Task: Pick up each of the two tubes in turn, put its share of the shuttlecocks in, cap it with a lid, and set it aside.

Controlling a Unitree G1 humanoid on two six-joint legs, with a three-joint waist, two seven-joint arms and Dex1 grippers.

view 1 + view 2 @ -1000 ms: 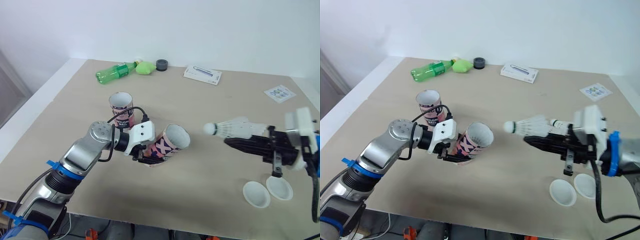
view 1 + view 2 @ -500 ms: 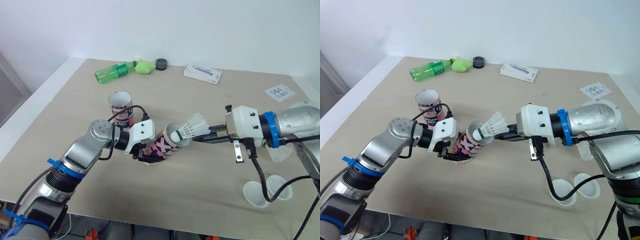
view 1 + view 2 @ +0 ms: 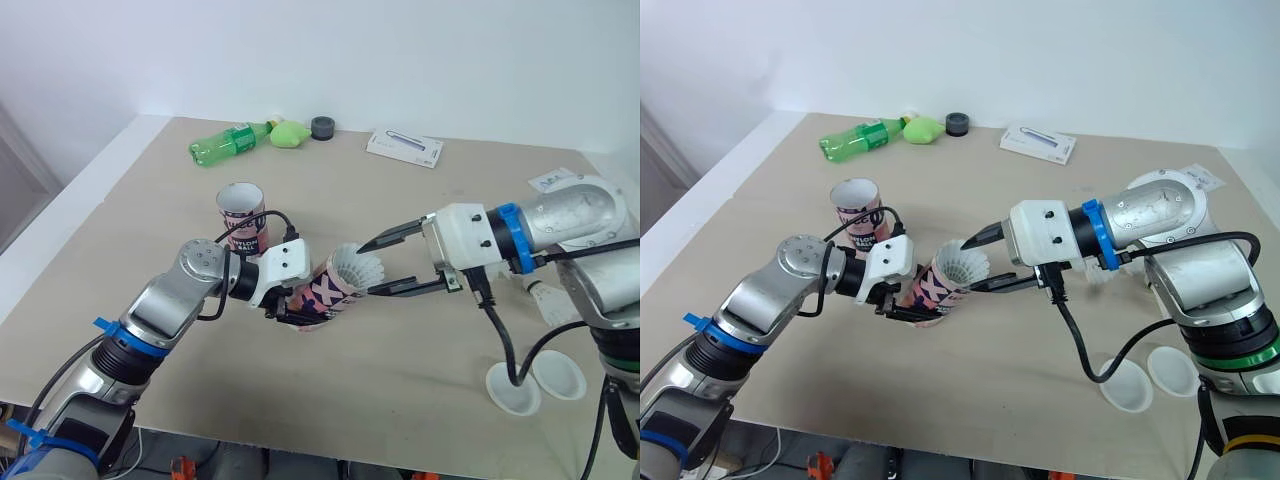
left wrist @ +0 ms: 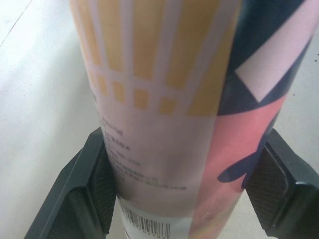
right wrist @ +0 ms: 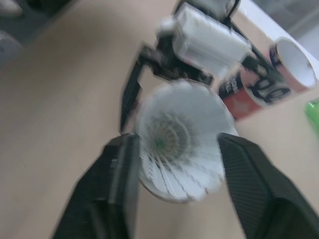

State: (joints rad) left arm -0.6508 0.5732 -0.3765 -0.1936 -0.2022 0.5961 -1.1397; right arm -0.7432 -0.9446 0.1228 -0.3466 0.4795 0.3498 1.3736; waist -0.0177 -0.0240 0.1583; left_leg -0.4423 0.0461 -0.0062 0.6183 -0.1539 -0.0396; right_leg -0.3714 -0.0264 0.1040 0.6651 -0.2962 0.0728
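Shuttlecock is sitting in the mouth of the patterned tube at the centre of the left eye view. Its white skirt is sticking out past the rim, so it is looking only partly seated. The left gripper is clamping the tube's lower body between both pads and holding it tilted, mouth pointing toward the right of the frame. The right gripper is standing wide open and gripping nothing, with one finger above the skirt and one below, seemingly clear of the feathers. That closeness is posing the main risk: if the arm is drawing back off-axis, a finger is likely to be snagging the skirt, dragging the shuttlecock out or bending feathers. Tilted like this, the tube is also giving a loose shuttlecock room to slide out. The second tube, standing upright just behind toward the upper left, is sitting near enough for a swinging left arm to knock it.
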